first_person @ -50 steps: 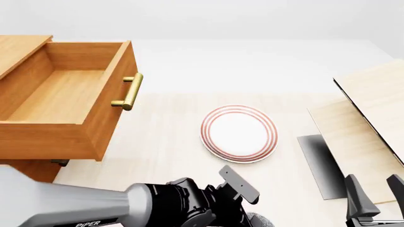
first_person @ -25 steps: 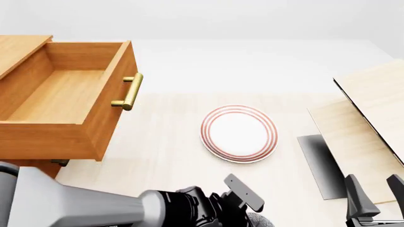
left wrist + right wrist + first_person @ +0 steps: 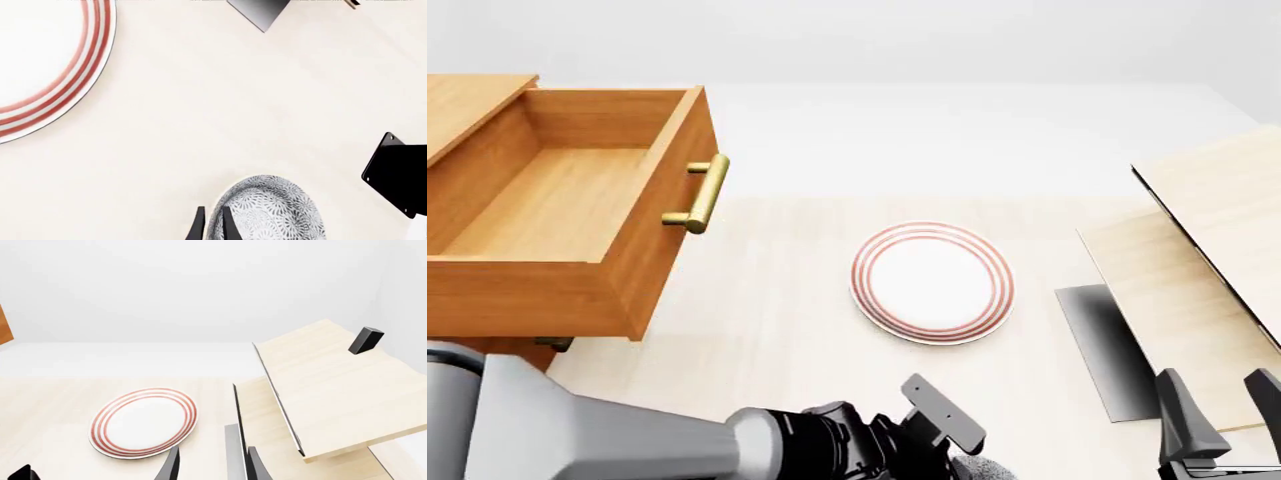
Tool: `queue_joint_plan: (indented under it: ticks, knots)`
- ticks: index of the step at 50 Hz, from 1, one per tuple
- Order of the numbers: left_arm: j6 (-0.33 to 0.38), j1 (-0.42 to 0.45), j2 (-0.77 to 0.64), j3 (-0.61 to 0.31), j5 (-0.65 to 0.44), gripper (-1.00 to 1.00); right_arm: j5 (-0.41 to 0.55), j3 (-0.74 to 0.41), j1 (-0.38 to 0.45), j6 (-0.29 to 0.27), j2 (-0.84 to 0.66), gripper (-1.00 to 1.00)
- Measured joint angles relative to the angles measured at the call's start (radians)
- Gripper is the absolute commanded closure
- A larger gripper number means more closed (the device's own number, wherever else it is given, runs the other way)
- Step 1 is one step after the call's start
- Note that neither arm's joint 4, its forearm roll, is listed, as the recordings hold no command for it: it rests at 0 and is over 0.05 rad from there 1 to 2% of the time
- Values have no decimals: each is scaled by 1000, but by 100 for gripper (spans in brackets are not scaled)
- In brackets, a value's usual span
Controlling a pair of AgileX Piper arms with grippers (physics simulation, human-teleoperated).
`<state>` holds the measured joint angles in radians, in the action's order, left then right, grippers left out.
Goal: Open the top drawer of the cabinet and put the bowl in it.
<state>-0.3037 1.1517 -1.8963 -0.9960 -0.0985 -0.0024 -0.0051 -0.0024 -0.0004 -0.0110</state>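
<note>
Your top drawer (image 3: 561,200) is pulled out of the cabinet (image 3: 474,100) at upper left of front view, w/ nothing in it. The bowl (image 3: 270,210) sits on the desk (image 3: 774,300) at bottom centre of front view, mostly hidden under your left arm. Left claw (image 3: 212,225): one finger just beside the bowl's rim, can't tell how wide it's open. Right claw (image 3: 210,465), lower right, is spread apart & holds nothing. The plate (image 3: 932,282) lies mid-desk.
</note>
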Motion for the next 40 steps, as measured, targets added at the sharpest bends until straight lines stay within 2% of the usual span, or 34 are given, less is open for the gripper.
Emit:
queue_joint_plan:
  ticks: [40]
  knots:
    - [6,-40,110,52,-6,100,0,0,0,0,0,-100]
